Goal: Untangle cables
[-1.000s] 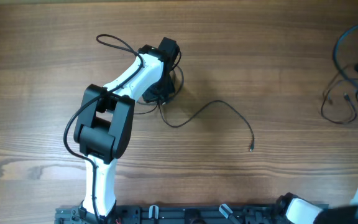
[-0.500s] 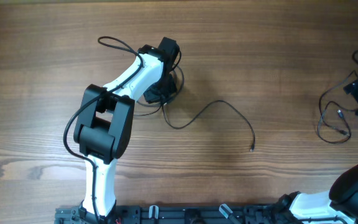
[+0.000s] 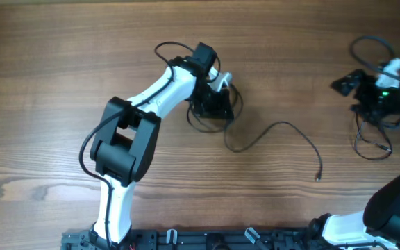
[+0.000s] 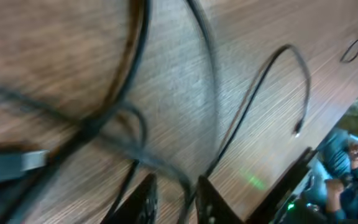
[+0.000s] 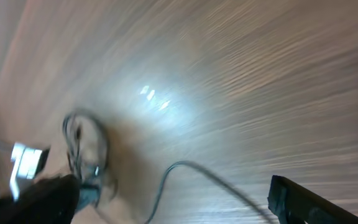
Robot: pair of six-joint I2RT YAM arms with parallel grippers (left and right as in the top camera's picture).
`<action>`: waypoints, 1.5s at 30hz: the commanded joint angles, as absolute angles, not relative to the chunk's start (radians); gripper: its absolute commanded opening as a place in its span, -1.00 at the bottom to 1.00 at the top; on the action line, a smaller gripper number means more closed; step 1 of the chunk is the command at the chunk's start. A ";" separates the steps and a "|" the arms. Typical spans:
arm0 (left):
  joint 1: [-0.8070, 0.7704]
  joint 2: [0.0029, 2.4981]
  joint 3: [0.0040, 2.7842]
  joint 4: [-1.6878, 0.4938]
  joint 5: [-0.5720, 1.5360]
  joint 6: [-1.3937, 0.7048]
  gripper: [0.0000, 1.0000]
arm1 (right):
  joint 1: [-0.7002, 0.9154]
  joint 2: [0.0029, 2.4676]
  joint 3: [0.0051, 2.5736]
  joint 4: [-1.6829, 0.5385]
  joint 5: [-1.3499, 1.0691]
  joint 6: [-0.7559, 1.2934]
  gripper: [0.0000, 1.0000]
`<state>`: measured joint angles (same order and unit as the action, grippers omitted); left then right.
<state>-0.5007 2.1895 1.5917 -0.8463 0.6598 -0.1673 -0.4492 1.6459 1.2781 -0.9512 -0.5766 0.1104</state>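
Note:
A bunch of thin black cables [image 3: 222, 119] lies under my left gripper [image 3: 214, 104] in the overhead view. One long strand [image 3: 283, 125] trails right and ends in a small connector tip [image 3: 318, 178]. In the left wrist view my left gripper [image 4: 176, 202] has its fingers [image 4: 143, 200] slightly apart, with a blurred strand [image 4: 180, 182] running through the narrow gap. A second loose loop of cable [image 3: 370, 142] lies at the right edge, just below my right gripper [image 3: 358, 97]. Its jaws [image 5: 176, 205] stand wide open over a strand [image 5: 191, 169], beside a small knot [image 5: 82, 155].
The wooden table [image 3: 47, 83] fills the view. The left arm's thick black cable [image 3: 169, 48] loops above its wrist. A dark rail [image 3: 207, 239] runs along the front edge. A white part of my left gripper shows at the left of the right wrist view.
My left arm has shifted right, dragging the cable bunch and its long strand along, and its jaws have parted slightly. The right gripper has come in from the right edge and opened wide.

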 commanded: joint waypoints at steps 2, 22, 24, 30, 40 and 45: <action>-0.434 2.087 1.584 -0.926 0.569 -0.107 -0.28 | -0.274 1.657 1.283 -0.955 -0.543 0.022 1.00; -0.138 1.966 1.584 -0.997 0.480 -0.116 0.03 | 0.318 1.931 1.246 -0.648 -0.413 0.189 0.16; -0.138 1.966 1.584 -1.004 0.480 -0.116 0.02 | 0.324 1.969 1.246 -0.635 -0.415 0.231 -0.06; -0.138 1.966 1.584 -1.004 0.480 -0.116 0.01 | 0.324 1.989 1.246 -0.606 -0.419 0.302 -0.73; -0.138 1.966 1.584 -1.008 0.480 -0.116 -0.02 | 0.349 1.991 1.229 -0.542 -0.414 0.369 -0.61; -0.138 1.966 1.584 -1.015 0.480 -0.116 -0.02 | 0.350 1.991 1.183 -0.479 -0.415 0.395 -0.87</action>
